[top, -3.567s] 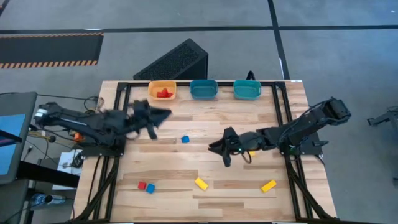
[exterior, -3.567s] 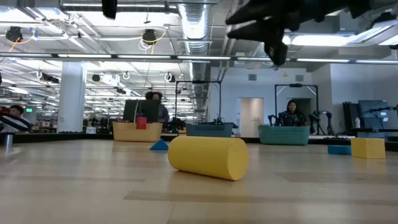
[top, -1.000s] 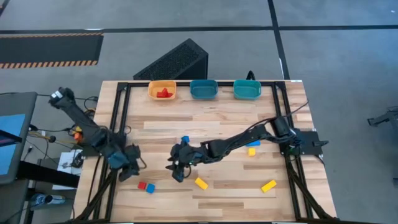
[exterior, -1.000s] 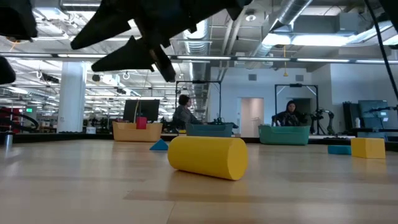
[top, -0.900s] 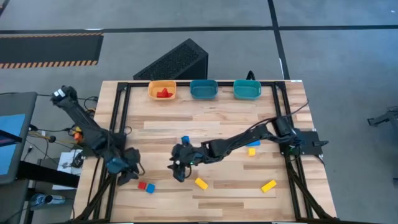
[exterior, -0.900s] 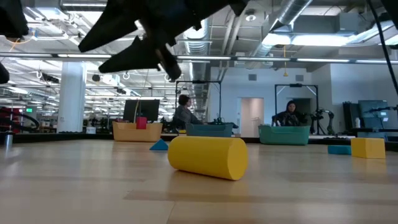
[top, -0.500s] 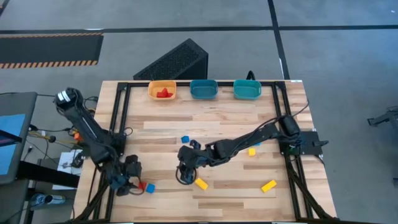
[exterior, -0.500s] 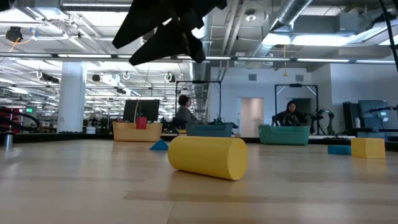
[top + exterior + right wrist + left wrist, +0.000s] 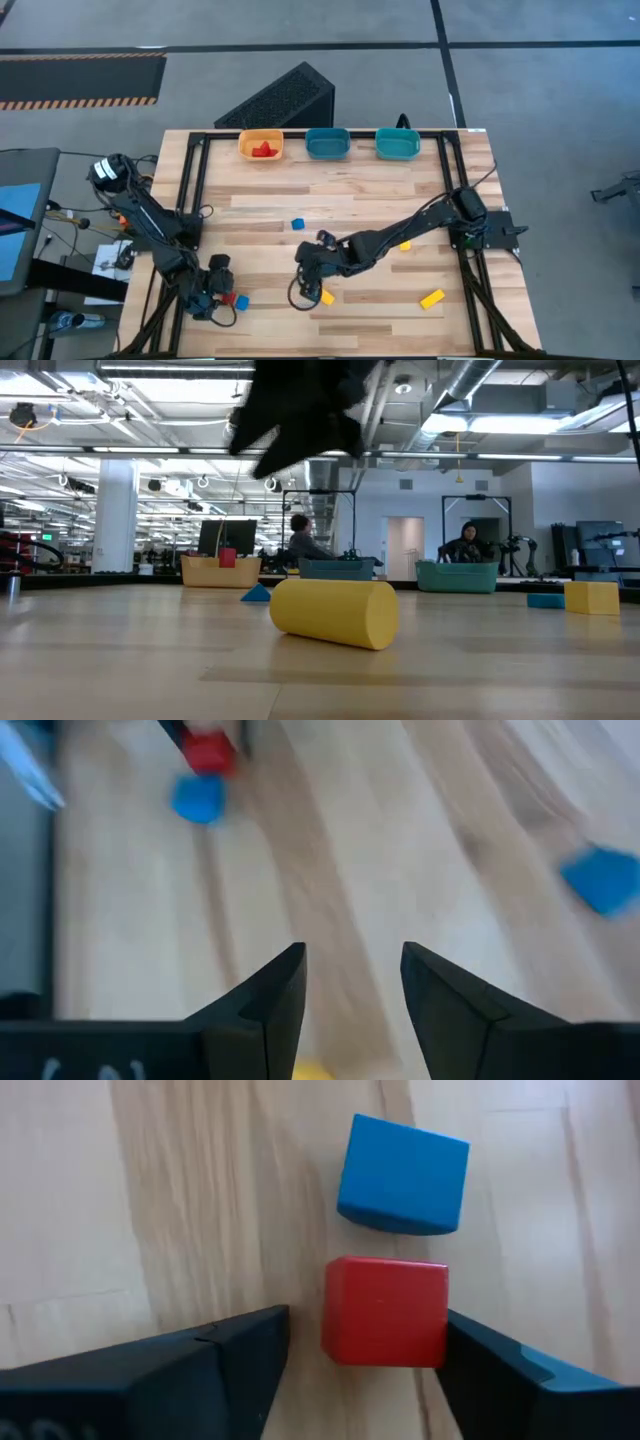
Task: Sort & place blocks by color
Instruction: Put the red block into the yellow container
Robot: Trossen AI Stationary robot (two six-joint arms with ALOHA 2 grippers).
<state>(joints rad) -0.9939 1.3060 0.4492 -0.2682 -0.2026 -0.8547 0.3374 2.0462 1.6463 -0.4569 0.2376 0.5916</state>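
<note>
Left gripper [image 9: 365,1355] straddles the red block [image 9: 385,1311] with spread fingers, near the table's [image 9: 350,190] front-left corner, a blue block [image 9: 403,1173] just beside. Centre first, then close squarely, avoiding the blue neighbour.

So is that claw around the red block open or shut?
Open: the left gripper has its fingers either side of the red block, gaps visible.

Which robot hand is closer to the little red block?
The left one. The left gripper is open with the red block right between its fingers, beside a blue block. The right gripper is open too, farther away over a yellow block mid-table.
</note>
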